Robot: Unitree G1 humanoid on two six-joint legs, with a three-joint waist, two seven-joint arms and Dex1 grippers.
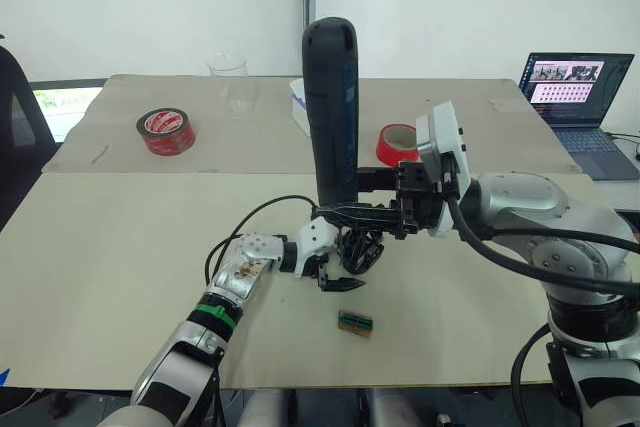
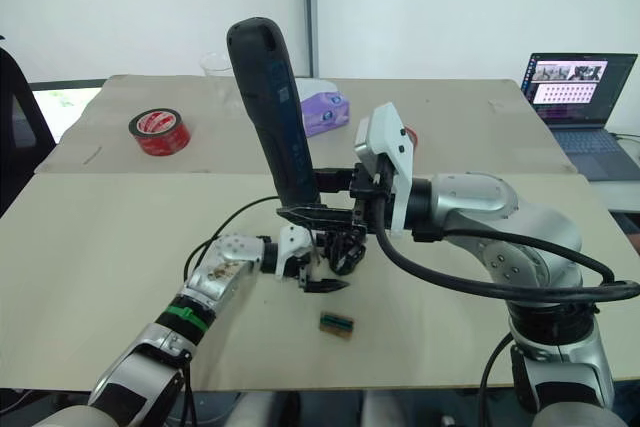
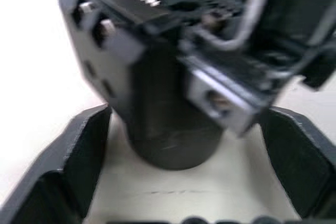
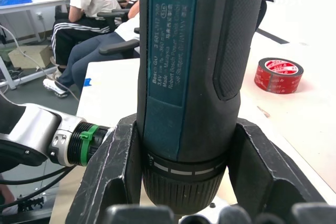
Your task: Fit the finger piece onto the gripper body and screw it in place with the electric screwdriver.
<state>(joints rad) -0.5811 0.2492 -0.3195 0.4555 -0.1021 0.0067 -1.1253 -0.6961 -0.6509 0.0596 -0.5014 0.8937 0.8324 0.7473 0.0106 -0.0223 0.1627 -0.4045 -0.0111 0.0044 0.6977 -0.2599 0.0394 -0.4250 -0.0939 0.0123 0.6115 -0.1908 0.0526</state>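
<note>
The gripper body (image 1: 358, 250) sits at the middle of the frame on the near table (image 1: 120, 267), a small black block low under the screwdriver (image 1: 332, 112). The screwdriver stands nearly upright over it, rounded end up, its tip down at the body; the bit itself is hidden. In the right wrist view the screwdriver (image 4: 197, 77) fills the gap between two black fingers (image 4: 113, 177), which press against its barrel on both sides, so the right gripper (image 1: 365, 212) is clamped on the tool. The left gripper (image 1: 335, 282) reaches in from the lower left of the frame and lies just beside the gripper body, at table level. In the left wrist view its fingers (image 3: 79, 156) stand spread, with the body's dark round part (image 3: 173, 135) between them and a gap on either side. I cannot make out the finger piece as a separate part.

Just below the body in the frame, a small green-brown tray (image 1: 355, 322) lies on the table. Further back, on the far table, are a red tape roll (image 1: 166, 131) at upper left, a clear cup (image 1: 229, 77), and a second red roll (image 1: 397, 144) beside the right arm. A laptop (image 1: 575, 87) stands open at upper right. In the right wrist view, seated people (image 4: 89, 14) show in the background.
</note>
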